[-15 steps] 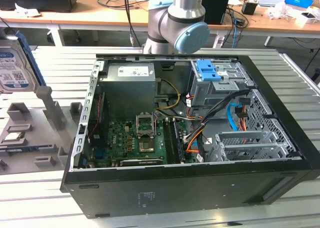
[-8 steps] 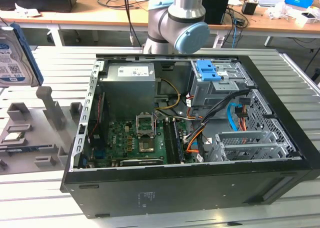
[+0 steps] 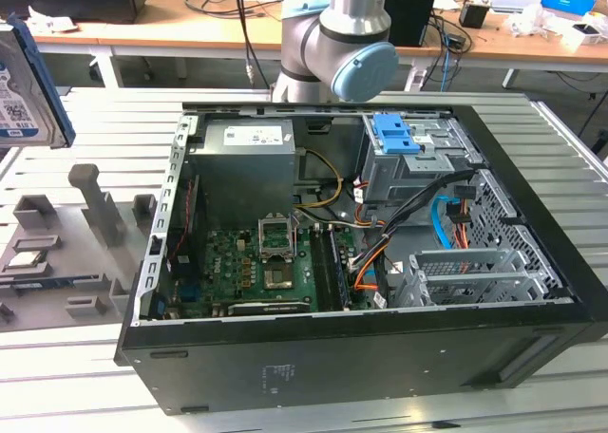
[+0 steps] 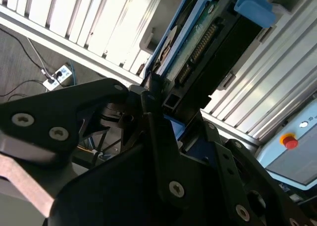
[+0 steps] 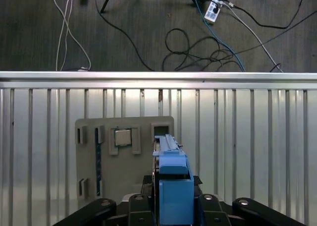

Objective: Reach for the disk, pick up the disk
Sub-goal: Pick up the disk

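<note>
Disk (image 5: 173,184) clamped edge-on in part-open jaws, held over grey tray (image 5: 126,176) carrying square silver chip (image 5: 122,138), ribbed metal surface (image 5: 247,137) beneath, open black case (image 3: 332,357) filled with green board (image 3: 256,262), cables (image 3: 418,200)

Disk (image 3: 24,82) hangs above the table at the exterior view's left; I see open air around it. Beneath: grey fixture plate (image 3: 57,310) with upright posts (image 3: 95,200) (a shorter one stands nearest the case). The open computer case (image 3: 285,362) walls off the exterior view's right. Bare table slats (image 5: 247,137) flank the plate in the first wrist view.
</note>
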Available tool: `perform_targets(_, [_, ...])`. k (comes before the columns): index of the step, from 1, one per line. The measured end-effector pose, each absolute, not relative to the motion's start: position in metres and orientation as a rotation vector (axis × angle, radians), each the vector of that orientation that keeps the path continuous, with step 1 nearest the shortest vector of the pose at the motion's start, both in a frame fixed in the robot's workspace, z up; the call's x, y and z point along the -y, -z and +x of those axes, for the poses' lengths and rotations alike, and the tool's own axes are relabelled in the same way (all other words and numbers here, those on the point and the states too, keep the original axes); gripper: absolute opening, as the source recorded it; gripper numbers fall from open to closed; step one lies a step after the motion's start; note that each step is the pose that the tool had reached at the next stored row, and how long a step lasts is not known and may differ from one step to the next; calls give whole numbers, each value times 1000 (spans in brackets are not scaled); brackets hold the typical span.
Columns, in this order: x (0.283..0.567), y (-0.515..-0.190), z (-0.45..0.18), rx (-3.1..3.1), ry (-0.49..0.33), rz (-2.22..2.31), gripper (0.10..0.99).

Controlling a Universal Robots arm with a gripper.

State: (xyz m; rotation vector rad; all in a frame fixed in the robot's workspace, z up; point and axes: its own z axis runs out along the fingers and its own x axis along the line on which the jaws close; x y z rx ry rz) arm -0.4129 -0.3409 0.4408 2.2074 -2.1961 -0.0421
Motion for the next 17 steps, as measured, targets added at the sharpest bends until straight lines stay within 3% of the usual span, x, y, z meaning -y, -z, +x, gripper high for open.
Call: perform_targets(17, [341,-485,-413,2196,42,2208,365])
